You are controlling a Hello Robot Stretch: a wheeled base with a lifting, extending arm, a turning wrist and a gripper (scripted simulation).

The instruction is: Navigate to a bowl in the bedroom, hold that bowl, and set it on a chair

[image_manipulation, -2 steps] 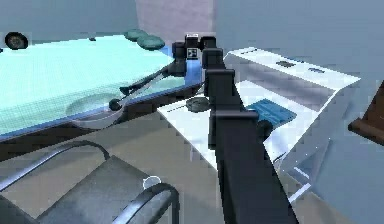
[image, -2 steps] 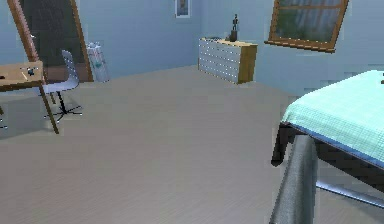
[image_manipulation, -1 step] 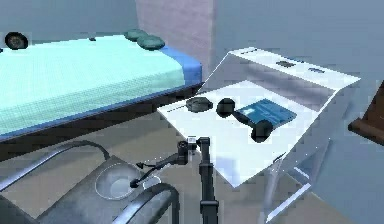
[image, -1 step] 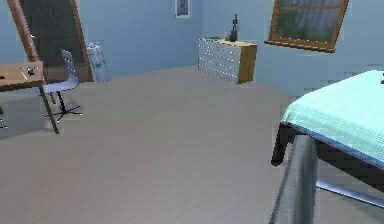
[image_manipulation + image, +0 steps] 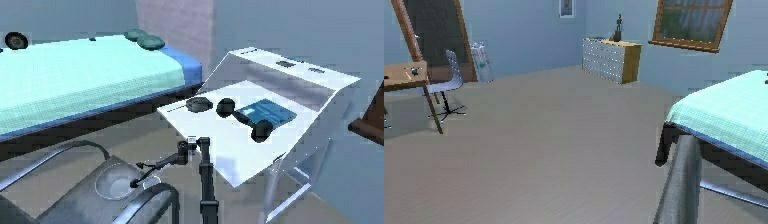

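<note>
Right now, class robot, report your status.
Claw by white table, load unclear. Dark round thing, maybe the bowl, on that table. Chair far ahead; bed corner close.

Dark blobs (image 5: pixel 226 108) on the desk (image 5: pixel 245 150) defy naming.

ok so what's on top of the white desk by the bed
A flat blue thing and a few dark rounded blobs lie on the white desk. The arm covers a strip of its near edge.

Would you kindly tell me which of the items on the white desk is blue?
The flat rectangular item on the white desk, toward the arm side view's right. The rounded lumps beside it are dark, nearly black.
</note>
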